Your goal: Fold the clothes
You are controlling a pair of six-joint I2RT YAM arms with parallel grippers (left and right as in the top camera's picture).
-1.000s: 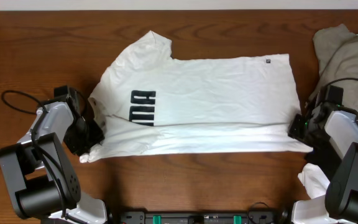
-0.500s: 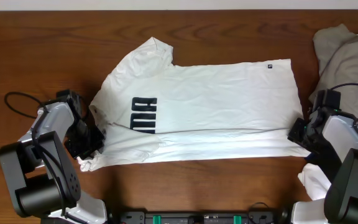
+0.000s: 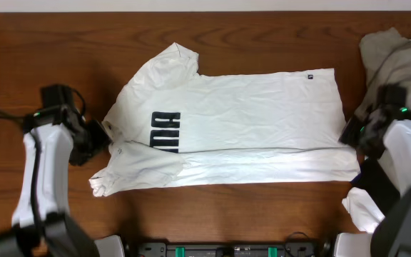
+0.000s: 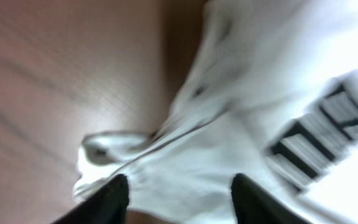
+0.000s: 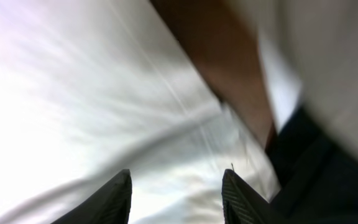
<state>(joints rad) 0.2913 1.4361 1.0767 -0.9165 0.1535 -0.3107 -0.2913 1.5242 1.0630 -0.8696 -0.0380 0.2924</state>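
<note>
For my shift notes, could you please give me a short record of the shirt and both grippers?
T-shirt: spread on table, logo up, near edge looks folded over
left gripper: open, empty, at logo end
right gripper: open, empty, at hem end
beige garment: heaped at table's right edge
</note>
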